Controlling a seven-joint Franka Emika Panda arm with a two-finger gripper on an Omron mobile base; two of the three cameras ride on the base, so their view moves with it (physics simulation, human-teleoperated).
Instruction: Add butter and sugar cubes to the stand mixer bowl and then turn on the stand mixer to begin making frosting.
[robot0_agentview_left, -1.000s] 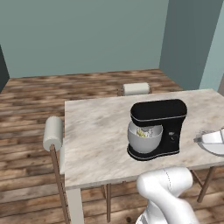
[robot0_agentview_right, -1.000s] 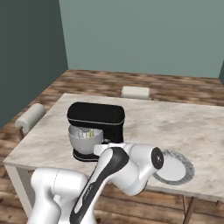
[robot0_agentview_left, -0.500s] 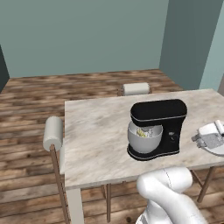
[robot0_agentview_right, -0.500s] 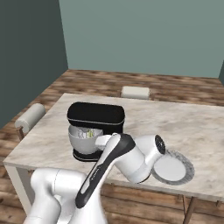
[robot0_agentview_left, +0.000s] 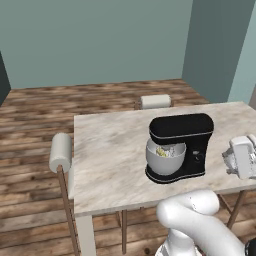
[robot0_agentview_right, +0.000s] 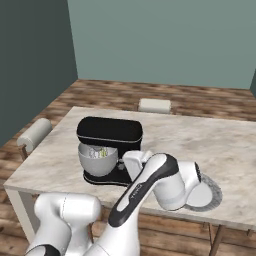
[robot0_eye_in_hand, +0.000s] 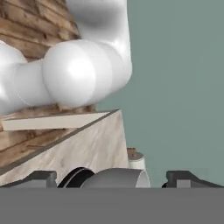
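The black stand mixer stands on the marble table with the silver stand mixer bowl under its head. Inside the bowl lies a pale-yellow piece, the butter, beside the whisk. I cannot pick out sugar cubes as separate pieces. My gripper hovers just right of the mixer and faces its side. It is open, with nothing between the fingertips. In the hand view a rounded grey shape and a black edge show low between the tips.
A shallow grey-white plate lies on the table right of the mixer, partly under my wrist. Chairs stand at the far side and the left end. The table's left half has free room.
The hand has barely moved and is still over the plate to the right side of the mixer. The jaws stayed open and the mixer and bowl have not moved.
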